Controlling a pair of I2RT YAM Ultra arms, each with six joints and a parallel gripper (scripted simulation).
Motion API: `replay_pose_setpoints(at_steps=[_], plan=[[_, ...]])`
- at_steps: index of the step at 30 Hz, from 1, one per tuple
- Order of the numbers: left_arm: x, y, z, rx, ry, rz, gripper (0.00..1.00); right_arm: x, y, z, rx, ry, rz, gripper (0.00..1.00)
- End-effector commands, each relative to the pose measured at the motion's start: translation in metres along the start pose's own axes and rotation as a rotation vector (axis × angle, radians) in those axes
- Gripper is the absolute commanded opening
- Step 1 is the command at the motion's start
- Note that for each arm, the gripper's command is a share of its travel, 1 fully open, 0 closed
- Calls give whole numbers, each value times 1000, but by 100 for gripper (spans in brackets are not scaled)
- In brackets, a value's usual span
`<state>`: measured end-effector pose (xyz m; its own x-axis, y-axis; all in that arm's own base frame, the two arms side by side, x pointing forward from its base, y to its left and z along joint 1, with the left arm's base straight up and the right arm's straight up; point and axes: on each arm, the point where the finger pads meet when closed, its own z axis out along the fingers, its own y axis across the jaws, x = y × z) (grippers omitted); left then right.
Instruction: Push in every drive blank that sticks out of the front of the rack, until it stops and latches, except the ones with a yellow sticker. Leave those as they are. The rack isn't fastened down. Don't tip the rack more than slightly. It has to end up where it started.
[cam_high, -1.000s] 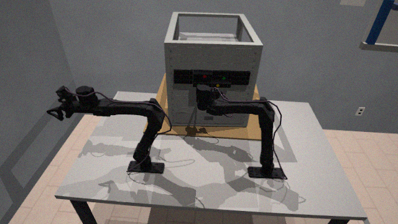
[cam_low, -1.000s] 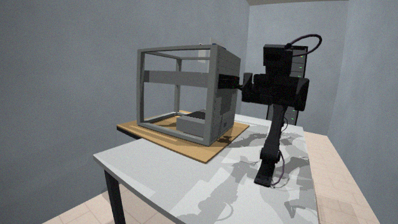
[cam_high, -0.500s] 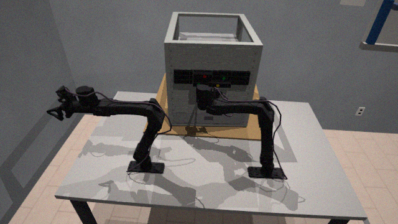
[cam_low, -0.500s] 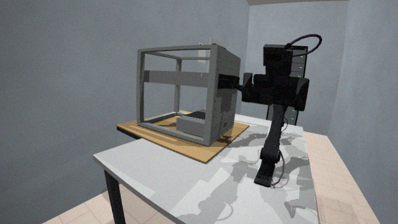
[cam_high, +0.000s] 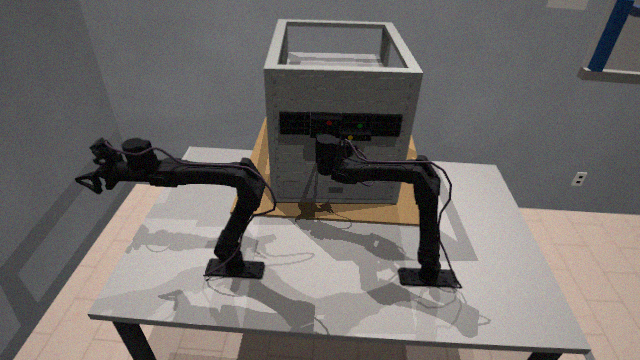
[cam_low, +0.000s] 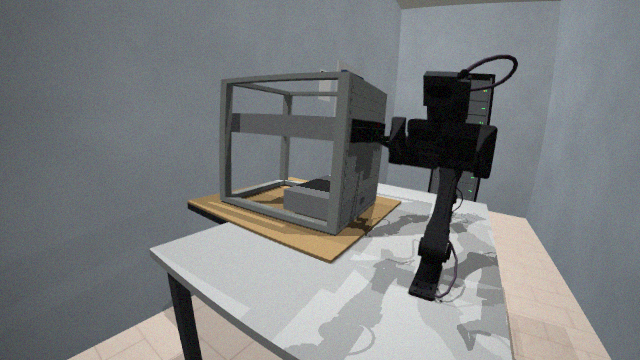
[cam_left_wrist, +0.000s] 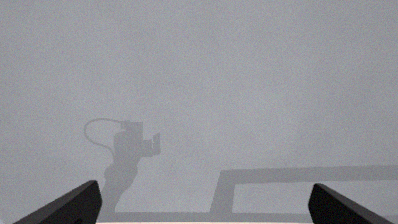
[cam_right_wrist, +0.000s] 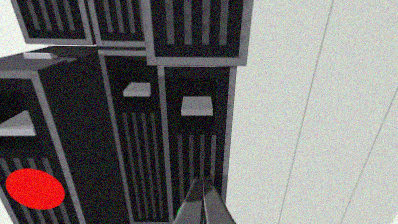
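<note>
The rack (cam_high: 340, 92) (cam_low: 342, 165) stands upright on the wooden board. Black drive blanks cross its front. The red-stickered blank (cam_high: 329, 123) (cam_right_wrist: 17, 155) sticks out, its side wall showing in the right wrist view. The green-stickered blank (cam_high: 360, 126) (cam_right_wrist: 197, 127) shows no clear protrusion beside its left neighbour (cam_right_wrist: 137, 150). A yellow sticker (cam_high: 350, 137) shows lower down. My right gripper (cam_low: 384, 141) (cam_right_wrist: 202, 188) is shut and empty, its tips at the lower face of the green-stickered blank; contact is unclear. My left gripper (cam_high: 86, 164) (cam_left_wrist: 204, 191) is open and empty, far left of the rack.
The wooden board (cam_high: 407, 216) (cam_low: 325, 253) lies under the rack on the table (cam_high: 320, 315) (cam_low: 225, 260). The right forearm (cam_high: 382, 172) reaches across in front of the rack. A grey box (cam_low: 307, 201) lies inside the rack frame. Walls stand behind and to the left.
</note>
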<state>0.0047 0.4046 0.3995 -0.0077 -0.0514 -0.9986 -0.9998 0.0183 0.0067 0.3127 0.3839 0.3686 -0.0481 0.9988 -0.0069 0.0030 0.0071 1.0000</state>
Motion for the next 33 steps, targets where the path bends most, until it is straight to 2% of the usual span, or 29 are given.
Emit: replay_pose_setpoints(at_steps=[1, 7, 14, 19, 33], plan=[[-16, 2, -8, -10, -52, -7, 100, 0, 9, 11, -4, 0, 9, 0], [-16, 2, -8, -10, -52, -7, 100, -4, 18, 12, -12, 1, 27, 0], [-16, 2, -8, -10, -52, -7, 100, -1, 18, 9, -12, 10, 27, 0], [-16, 2, -8, -10, -52, -7, 100, 0, 9, 17, -4, 0, 9, 0], [-16, 2, -8, -10, -52, -7, 100, -2, 13, 17, -8, 0, 17, 0]])
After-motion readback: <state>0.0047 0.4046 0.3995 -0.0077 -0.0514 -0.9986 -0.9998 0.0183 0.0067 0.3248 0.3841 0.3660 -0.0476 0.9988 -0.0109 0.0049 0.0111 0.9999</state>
